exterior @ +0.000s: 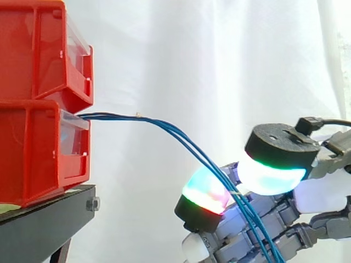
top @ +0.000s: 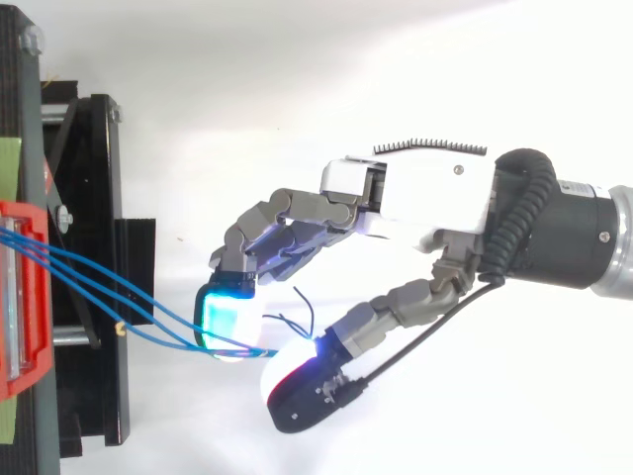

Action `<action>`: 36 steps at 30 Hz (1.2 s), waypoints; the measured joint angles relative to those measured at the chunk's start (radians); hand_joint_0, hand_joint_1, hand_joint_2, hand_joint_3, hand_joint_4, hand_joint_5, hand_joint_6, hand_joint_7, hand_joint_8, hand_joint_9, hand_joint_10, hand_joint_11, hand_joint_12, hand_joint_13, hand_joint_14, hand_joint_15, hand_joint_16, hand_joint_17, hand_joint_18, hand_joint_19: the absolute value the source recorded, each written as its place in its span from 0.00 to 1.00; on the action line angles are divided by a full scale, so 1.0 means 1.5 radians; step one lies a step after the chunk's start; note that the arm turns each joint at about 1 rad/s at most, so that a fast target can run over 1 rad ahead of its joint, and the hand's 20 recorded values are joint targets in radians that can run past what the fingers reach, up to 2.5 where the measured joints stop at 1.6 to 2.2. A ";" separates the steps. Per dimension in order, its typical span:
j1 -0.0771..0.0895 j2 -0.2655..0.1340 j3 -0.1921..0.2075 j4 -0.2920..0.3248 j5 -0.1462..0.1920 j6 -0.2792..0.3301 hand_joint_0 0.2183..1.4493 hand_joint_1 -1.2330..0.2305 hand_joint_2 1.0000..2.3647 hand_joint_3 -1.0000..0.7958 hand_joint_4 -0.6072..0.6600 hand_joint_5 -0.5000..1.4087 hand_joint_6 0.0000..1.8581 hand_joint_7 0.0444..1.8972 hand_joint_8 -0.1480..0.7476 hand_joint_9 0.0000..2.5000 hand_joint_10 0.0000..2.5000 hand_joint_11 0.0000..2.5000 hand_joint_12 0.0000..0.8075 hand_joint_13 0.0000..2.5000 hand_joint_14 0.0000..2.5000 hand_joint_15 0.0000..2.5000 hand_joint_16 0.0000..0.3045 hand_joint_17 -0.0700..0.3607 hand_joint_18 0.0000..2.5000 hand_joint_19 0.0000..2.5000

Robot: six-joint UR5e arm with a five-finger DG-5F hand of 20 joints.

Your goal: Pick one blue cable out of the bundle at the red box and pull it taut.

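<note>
A bundle of thin blue cables [exterior: 164, 127] comes out of the lower red bin [exterior: 33, 148] and sags down to the right in a slack arc. The hand [exterior: 263, 219] hangs right of the bins and below the cables' outlet. The cables run down through the gap between its red-green pad [exterior: 205, 192] and its cyan pad [exterior: 271, 175], which stand apart. From above, the cables [top: 99, 287] leave the red bin [top: 15, 297] and end between a cyan fingertip [top: 226, 317] and the thumb of the hand [top: 415, 198]. No cable is pinched.
A second red bin [exterior: 38, 49] is stacked on the lower one. Both rest on a black stand [exterior: 44, 219] at the left. A short dark wire end [top: 297, 312] curls up near the fingers. A white curtain hangs behind.
</note>
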 measured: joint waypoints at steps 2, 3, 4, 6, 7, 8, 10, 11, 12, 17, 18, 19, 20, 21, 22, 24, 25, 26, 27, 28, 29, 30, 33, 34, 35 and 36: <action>0.000 0.000 0.001 -0.001 0.000 0.000 0.35 0.27 0.00 0.29 0.65 0.17 0.46 0.46 0.53 0.28 0.00 0.14 0.48 0.18 0.00 0.05 0.20 0.48 0.28 0.11; 0.000 0.000 0.002 -0.002 0.000 0.000 0.36 0.27 0.00 0.31 0.65 0.17 0.47 0.46 0.53 0.29 0.00 0.14 0.48 0.18 0.00 0.05 0.20 0.48 0.28 0.11; 0.000 0.000 0.003 -0.003 0.000 0.000 0.36 0.27 0.00 0.31 0.65 0.17 0.47 0.47 0.53 0.29 0.00 0.15 0.48 0.19 0.00 0.05 0.20 0.48 0.29 0.11; 0.000 0.000 0.004 -0.006 0.000 0.000 0.37 0.27 0.01 0.36 0.63 0.17 0.47 0.48 0.54 0.30 0.00 0.15 0.48 0.19 0.00 0.05 0.20 0.48 0.29 0.11; 0.000 0.000 0.004 -0.008 0.000 0.000 0.37 0.26 0.01 0.37 0.62 0.17 0.47 0.49 0.54 0.30 0.00 0.15 0.48 0.20 0.00 0.05 0.20 0.48 0.29 0.12; 0.000 0.000 0.005 -0.009 0.000 0.001 0.36 0.26 0.01 0.39 0.61 0.17 0.48 0.49 0.54 0.30 0.00 0.15 0.48 0.20 0.00 0.05 0.20 0.48 0.30 0.12; 0.000 0.000 0.005 -0.012 0.000 0.001 0.36 0.26 0.02 0.44 0.59 0.17 0.48 0.52 0.55 0.31 0.00 0.15 0.48 0.20 0.00 0.05 0.20 0.48 0.30 0.12; 0.000 0.000 0.005 -0.013 0.000 0.001 0.35 0.26 0.02 0.48 0.57 0.18 0.49 0.53 0.55 0.32 0.00 0.15 0.48 0.21 0.00 0.06 0.20 0.48 0.31 0.12; 0.000 0.000 0.005 -0.013 0.001 0.001 0.34 0.26 0.02 0.50 0.56 0.18 0.49 0.55 0.56 0.33 0.00 0.15 0.48 0.22 0.00 0.06 0.20 0.47 0.31 0.12; 0.000 0.000 0.005 -0.013 0.001 0.000 0.34 0.26 0.01 0.56 0.52 0.19 0.49 0.58 0.58 0.35 0.00 0.15 0.50 0.23 0.00 0.06 0.21 0.50 0.34 0.12; 0.000 -0.001 0.005 -0.013 0.001 0.000 0.35 0.26 0.01 0.55 0.51 0.19 0.49 0.58 0.58 0.35 0.00 0.15 0.50 0.23 0.00 0.06 0.21 0.50 0.34 0.11; 0.000 -0.001 0.005 -0.013 0.001 0.000 0.35 0.26 0.01 0.55 0.51 0.19 0.49 0.58 0.57 0.35 0.00 0.15 0.49 0.23 0.00 0.06 0.21 0.49 0.34 0.12; 0.000 -0.001 0.005 -0.013 0.001 0.000 0.36 0.26 0.01 0.53 0.50 0.18 0.49 0.57 0.57 0.35 0.00 0.15 0.49 0.23 0.00 0.06 0.21 0.49 0.33 0.12; 0.001 0.000 0.005 -0.013 0.002 0.000 0.37 0.25 0.01 0.50 0.49 0.18 0.49 0.55 0.55 0.34 0.00 0.16 0.48 0.23 0.00 0.06 0.20 0.48 0.32 0.12; 0.001 0.000 0.005 -0.013 0.002 0.000 0.38 0.25 0.01 0.47 0.50 0.18 0.49 0.54 0.55 0.34 0.00 0.15 0.47 0.23 0.00 0.06 0.20 0.47 0.32 0.12; 0.002 0.000 0.005 -0.013 0.002 0.000 0.41 0.24 0.01 0.43 0.49 0.18 0.49 0.52 0.54 0.33 0.00 0.15 0.47 0.22 0.00 0.06 0.19 0.47 0.32 0.13; 0.002 0.000 0.005 -0.013 0.002 0.000 0.42 0.23 0.01 0.41 0.48 0.18 0.49 0.51 0.54 0.33 0.00 0.15 0.46 0.22 0.00 0.06 0.19 0.47 0.32 0.12; 0.002 0.000 0.005 -0.013 0.002 0.000 0.44 0.22 0.01 0.38 0.47 0.18 0.49 0.51 0.54 0.34 0.00 0.15 0.46 0.22 0.00 0.06 0.19 0.46 0.32 0.12; 0.002 0.000 0.005 -0.013 0.002 0.000 0.45 0.21 0.01 0.36 0.47 0.18 0.49 0.53 0.53 0.33 0.00 0.15 0.46 0.22 0.00 0.06 0.19 0.46 0.32 0.12; 0.003 0.000 0.005 -0.013 0.002 0.001 0.46 0.20 0.01 0.35 0.46 0.18 0.49 0.54 0.53 0.33 0.00 0.15 0.46 0.22 0.00 0.06 0.19 0.46 0.32 0.12; 0.003 0.000 0.005 -0.013 0.001 0.001 0.47 0.20 0.01 0.35 0.45 0.18 0.49 0.54 0.53 0.33 0.00 0.15 0.46 0.22 0.00 0.06 0.19 0.46 0.32 0.12; 0.003 0.000 0.005 -0.014 0.001 0.002 0.48 0.19 0.01 0.34 0.44 0.18 0.49 0.55 0.53 0.33 0.00 0.15 0.46 0.22 0.00 0.06 0.19 0.46 0.31 0.13; 0.003 0.000 0.005 -0.017 0.000 0.006 0.50 0.19 0.00 0.31 0.44 0.18 0.49 0.55 0.53 0.34 0.00 0.15 0.45 0.22 0.00 0.06 0.19 0.46 0.31 0.13; 0.003 0.000 0.005 -0.019 0.000 0.007 0.51 0.19 0.00 0.30 0.45 0.17 0.50 0.55 0.52 0.34 0.00 0.15 0.45 0.22 0.00 0.06 0.19 0.46 0.31 0.13; 0.003 0.000 0.005 -0.020 0.000 0.009 0.51 0.19 0.00 0.28 0.46 0.17 0.50 0.57 0.51 0.33 0.00 0.15 0.45 0.22 0.00 0.06 0.19 0.46 0.30 0.13; 0.003 0.000 0.005 -0.022 0.000 0.010 0.52 0.19 0.00 0.28 0.47 0.17 0.50 0.57 0.51 0.33 0.00 0.15 0.45 0.22 0.00 0.06 0.19 0.46 0.30 0.13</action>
